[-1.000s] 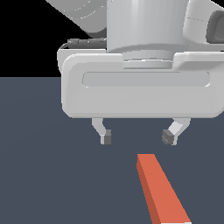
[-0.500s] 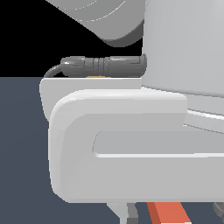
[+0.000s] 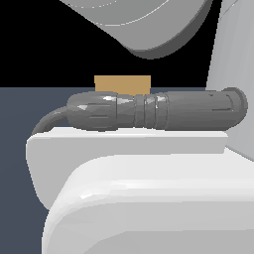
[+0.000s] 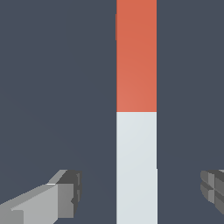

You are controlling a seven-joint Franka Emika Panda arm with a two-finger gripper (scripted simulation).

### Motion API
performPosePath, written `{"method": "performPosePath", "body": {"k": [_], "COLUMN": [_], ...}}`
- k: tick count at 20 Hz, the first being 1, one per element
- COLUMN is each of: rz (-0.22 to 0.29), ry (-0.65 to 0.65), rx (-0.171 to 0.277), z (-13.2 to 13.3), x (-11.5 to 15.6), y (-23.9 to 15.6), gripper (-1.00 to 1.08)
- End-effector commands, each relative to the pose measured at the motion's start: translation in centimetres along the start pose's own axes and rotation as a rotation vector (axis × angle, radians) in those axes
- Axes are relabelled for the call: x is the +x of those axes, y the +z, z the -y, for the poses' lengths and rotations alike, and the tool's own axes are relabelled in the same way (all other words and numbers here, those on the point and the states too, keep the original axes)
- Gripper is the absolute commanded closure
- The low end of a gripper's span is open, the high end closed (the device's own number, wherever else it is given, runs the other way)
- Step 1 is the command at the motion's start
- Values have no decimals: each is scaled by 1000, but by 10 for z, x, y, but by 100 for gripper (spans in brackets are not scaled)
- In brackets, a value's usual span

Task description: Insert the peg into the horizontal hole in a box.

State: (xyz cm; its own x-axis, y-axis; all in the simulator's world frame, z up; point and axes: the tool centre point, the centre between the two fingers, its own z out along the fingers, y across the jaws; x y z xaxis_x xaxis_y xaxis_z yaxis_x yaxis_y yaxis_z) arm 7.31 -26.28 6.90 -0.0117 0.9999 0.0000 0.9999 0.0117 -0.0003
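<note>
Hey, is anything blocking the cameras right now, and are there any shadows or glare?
Exterior view: the arm's body fills most of it, only the box top peeks above; soft highlights on the cable plug. Wrist view: unobstructed, the peg sharp between open fingers, flat lighting, no shadows.

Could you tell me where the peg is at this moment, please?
In the wrist view, the peg lies flat on the dark floor between the open gripper fingers, touching neither. The exterior view does not show it; the arm fills the foreground there.

We see the peg (image 4: 136, 113) lying flat betw. the gripper (image 4: 142, 194) fingers (image 4: 65, 197), touching neither. In ext. view, the box (image 3: 122, 84) sits behind the arm.
</note>
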Motion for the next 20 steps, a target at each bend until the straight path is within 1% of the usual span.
{"method": "performPosePath", "body": {"k": [1, 9, 16, 20], "rz": [0, 0, 0, 0], "ry": [-1, -1, -1, -1], "rx": [0, 0, 0, 0], "z": [-2, -2, -1, -1], "x": [-3, -3, -4, -4], "y": [1, 7, 41, 52], "gripper": [-92, -92, -92, -92]}}
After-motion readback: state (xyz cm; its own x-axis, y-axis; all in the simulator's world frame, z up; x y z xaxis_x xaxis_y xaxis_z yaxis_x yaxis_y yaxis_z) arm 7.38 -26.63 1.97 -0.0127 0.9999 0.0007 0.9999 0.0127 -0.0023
